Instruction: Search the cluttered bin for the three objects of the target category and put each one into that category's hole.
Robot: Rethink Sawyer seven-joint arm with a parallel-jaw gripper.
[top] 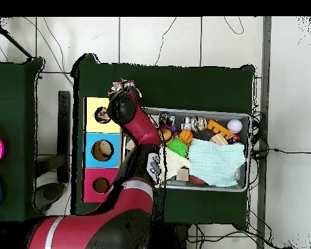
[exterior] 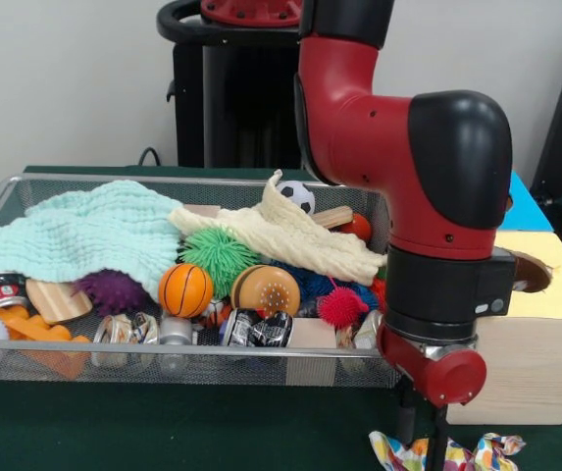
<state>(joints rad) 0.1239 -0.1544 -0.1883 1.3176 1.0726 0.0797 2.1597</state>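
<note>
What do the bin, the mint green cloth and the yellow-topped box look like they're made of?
The bin looks like silver wire mesh with a rounded metal rim; the clutter shows through its open weave. The mint green cloth appears to be soft fabric with a waffle-like grid texture, draping in folds. The yellow-topped box seems pale unfinished wood at the sides, with a matte yellow top, probably paper, judging by the ragged hole.
</note>
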